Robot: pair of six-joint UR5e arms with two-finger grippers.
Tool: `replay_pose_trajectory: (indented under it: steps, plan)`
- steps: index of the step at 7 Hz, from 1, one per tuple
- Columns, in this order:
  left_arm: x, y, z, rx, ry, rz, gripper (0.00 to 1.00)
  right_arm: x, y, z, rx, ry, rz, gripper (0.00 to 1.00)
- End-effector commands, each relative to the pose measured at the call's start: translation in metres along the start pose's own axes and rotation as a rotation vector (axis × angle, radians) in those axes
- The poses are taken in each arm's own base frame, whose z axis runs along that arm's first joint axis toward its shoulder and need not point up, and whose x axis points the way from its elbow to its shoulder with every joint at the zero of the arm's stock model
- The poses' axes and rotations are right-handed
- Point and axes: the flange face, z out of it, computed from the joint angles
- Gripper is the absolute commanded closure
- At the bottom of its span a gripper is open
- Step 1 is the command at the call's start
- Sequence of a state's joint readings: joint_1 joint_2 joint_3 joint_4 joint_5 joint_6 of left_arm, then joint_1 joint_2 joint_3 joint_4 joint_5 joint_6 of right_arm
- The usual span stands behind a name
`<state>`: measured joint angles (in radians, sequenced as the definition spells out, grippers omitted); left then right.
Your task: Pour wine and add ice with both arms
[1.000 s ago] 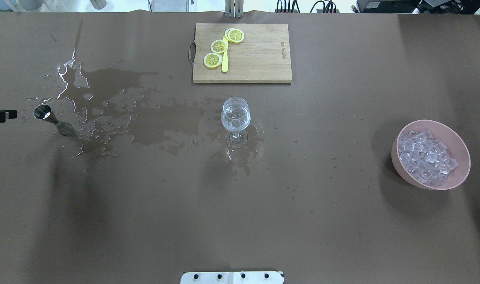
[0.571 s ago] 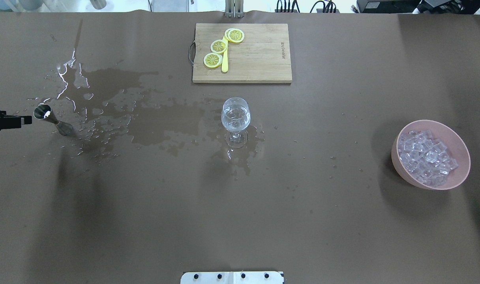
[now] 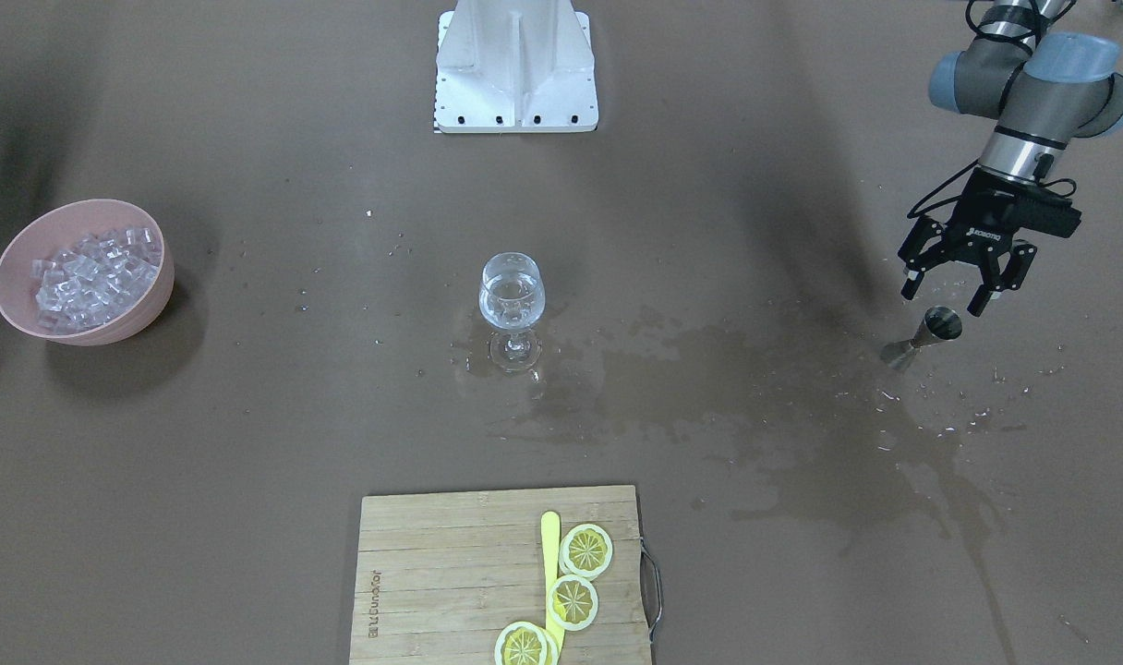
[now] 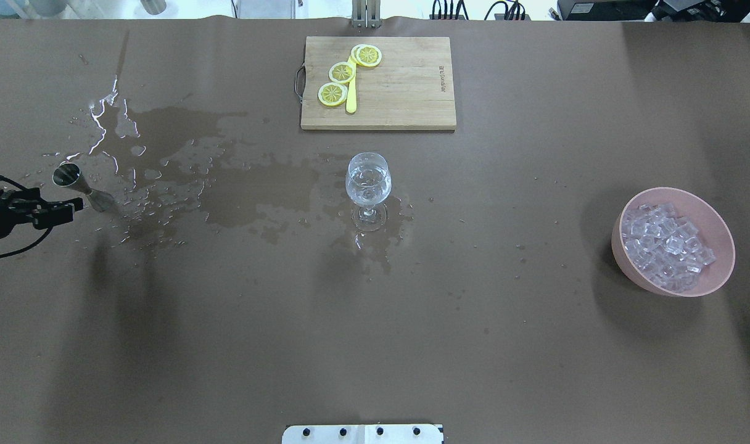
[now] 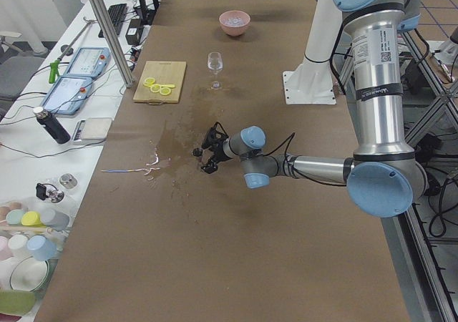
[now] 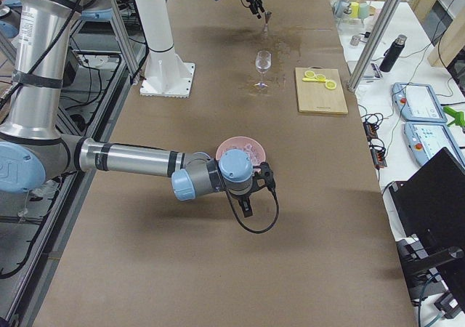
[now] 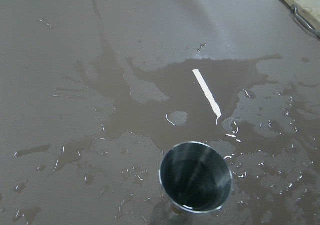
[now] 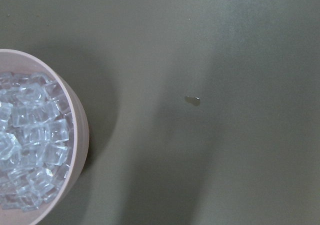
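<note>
Facing view: the left gripper (image 3: 942, 297) has its fingers spread wide, with the jigger (image 3: 929, 331) just below and between them on the wet desk (image 3: 802, 416). Only the left wrist view looks into the jigger's mouth from close up. The wine (image 3: 511, 303) is well apart from these fingers. The right gripper (image 6: 248, 200) shows only from the side — its fingers are spread wide too — just beside the ice (image 8: 30, 140).

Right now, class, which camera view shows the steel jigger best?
The left wrist view: it looks down into the jigger, close up. Front-facing and overhead views show it small, near the open left pincer; both side views show only a speck.
</note>
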<state>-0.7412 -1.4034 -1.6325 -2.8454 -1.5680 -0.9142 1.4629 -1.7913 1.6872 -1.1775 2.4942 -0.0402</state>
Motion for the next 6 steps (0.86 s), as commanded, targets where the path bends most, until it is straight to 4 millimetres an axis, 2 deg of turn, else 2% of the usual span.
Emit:
replay_pose_trajectory:
  steps: [1, 2, 4, 5, 6]
  plan:
    - [0.002, 0.008, 0.006, 0.050, -0.050, -0.043, 0.03, 0.006, 0.004, 0.005, -0.010, -0.001, 0.011, 0.00]
    - [0.007, 0.014, 0.013, 0.079, -0.079, -0.050, 0.03, 0.005, 0.003, 0.005, -0.010, -0.001, 0.010, 0.00]
    - [0.033, 0.022, 0.039, 0.122, -0.087, -0.083, 0.03, 0.007, 0.004, 0.006, -0.011, -0.001, 0.014, 0.00]
    - [0.037, 0.027, 0.055, 0.133, -0.101, -0.076, 0.03, 0.007, 0.004, 0.006, -0.012, 0.001, 0.015, 0.00]
    - [0.041, 0.025, 0.060, 0.136, -0.100, -0.077, 0.03, 0.007, 0.004, 0.006, -0.011, -0.001, 0.014, 0.00]
